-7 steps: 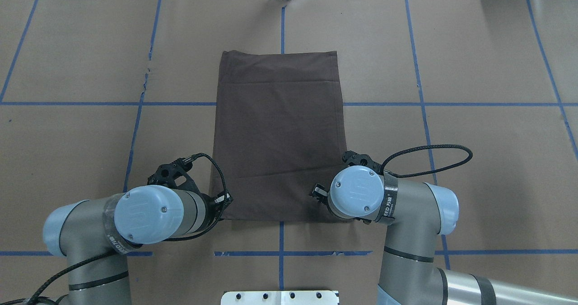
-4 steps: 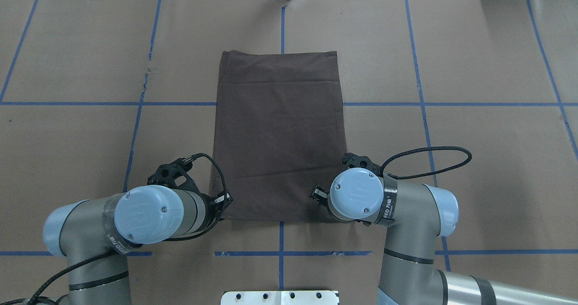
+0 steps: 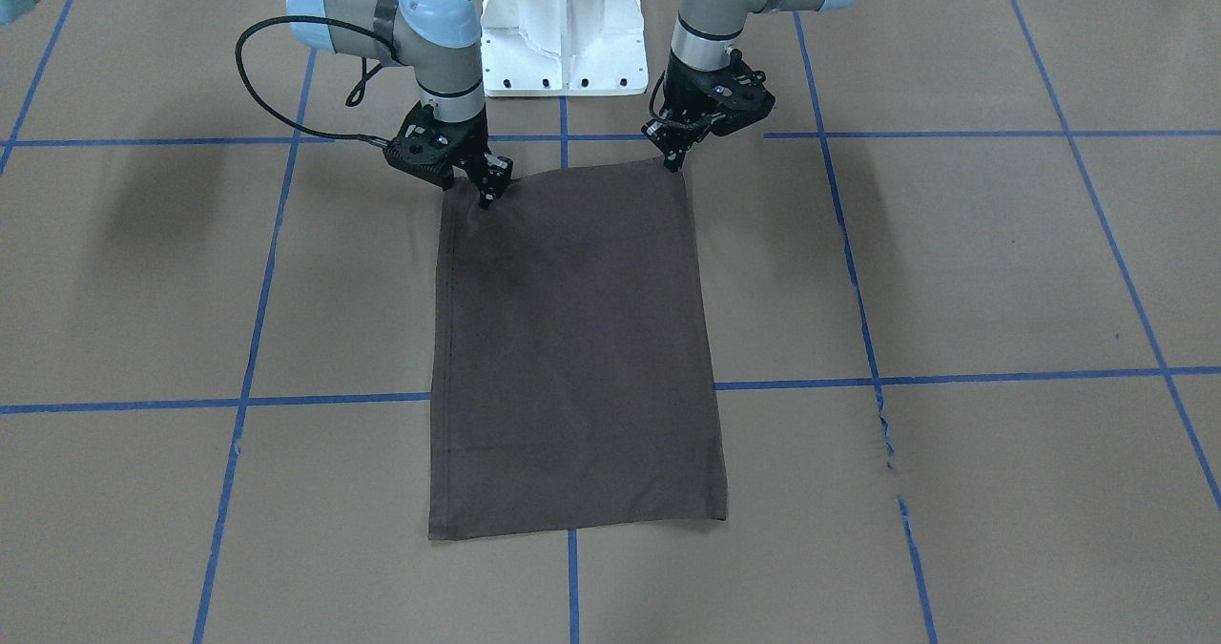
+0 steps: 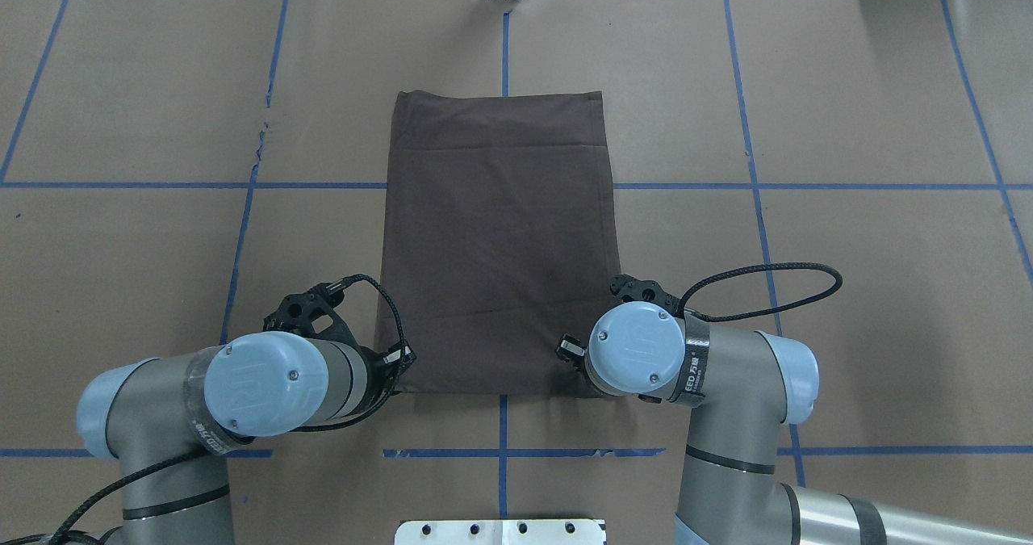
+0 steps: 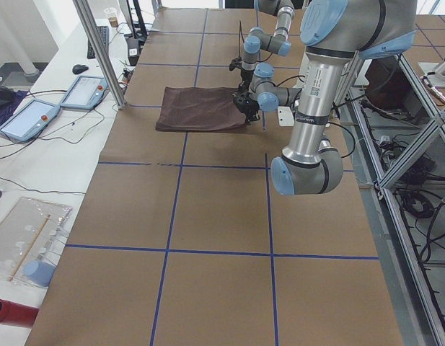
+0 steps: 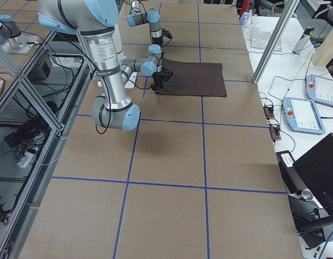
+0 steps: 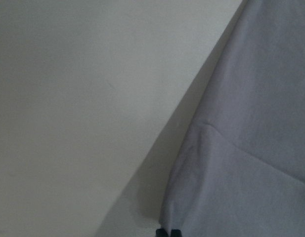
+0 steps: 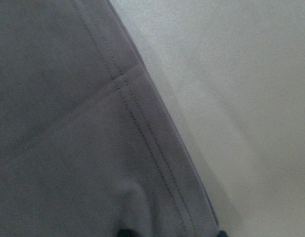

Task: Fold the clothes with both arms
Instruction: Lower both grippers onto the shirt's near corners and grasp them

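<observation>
On the worktop (image 4: 847, 303), the left claw (image 3: 677, 163) pinched the folded T-shirt (image 4: 500, 238) at one near corner; the right claw (image 3: 486, 196) straddled the other, spread.

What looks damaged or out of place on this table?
A blue tape line on the brown paper table cover has a small ragged break, left of the T-shirt in the overhead view. The T-shirt itself lies flat except for the corner lifted by the left claw.

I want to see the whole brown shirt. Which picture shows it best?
The front-facing view: the folded T-shirt shows nearly whole. Overhead, arms cover its near corners; side views show it small; wrist views, only edges.
</observation>
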`<action>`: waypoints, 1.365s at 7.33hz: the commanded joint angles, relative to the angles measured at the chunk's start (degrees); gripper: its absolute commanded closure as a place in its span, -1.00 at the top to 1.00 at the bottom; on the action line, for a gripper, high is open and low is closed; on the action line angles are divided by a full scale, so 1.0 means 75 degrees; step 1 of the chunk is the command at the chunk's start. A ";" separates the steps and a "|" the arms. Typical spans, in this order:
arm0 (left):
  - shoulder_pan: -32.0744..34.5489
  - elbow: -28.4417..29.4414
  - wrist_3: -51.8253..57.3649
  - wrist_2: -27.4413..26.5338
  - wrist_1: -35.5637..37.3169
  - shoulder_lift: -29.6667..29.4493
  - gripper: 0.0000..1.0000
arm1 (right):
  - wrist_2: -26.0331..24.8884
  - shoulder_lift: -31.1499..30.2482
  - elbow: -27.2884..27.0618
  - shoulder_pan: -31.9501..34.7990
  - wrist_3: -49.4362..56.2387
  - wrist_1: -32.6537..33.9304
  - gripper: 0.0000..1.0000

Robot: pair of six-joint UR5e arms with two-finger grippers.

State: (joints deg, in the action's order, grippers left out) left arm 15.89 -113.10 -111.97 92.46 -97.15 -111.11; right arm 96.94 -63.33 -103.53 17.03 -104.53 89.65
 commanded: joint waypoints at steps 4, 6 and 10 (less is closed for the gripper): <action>0.0002 0.0010 0.0000 0.0000 0.0004 0.0002 -1.00 | -0.0011 0.0240 0.0010 0.0108 -0.0008 0.0000 -1.00; 0.0014 -0.0002 0.0000 0.0000 0.0004 0.0002 -1.00 | 0.0013 0.0347 -0.0001 0.0248 0.0004 -0.0012 -1.00; -0.0196 -0.1064 -0.0012 0.0000 0.1204 0.0061 -1.00 | 0.0246 0.0009 -0.0852 0.0214 0.0004 0.0000 -1.00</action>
State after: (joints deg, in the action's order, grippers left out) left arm 15.39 -117.20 -112.03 92.46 -93.44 -110.54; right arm 97.71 -61.68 -106.67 18.88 -104.70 89.64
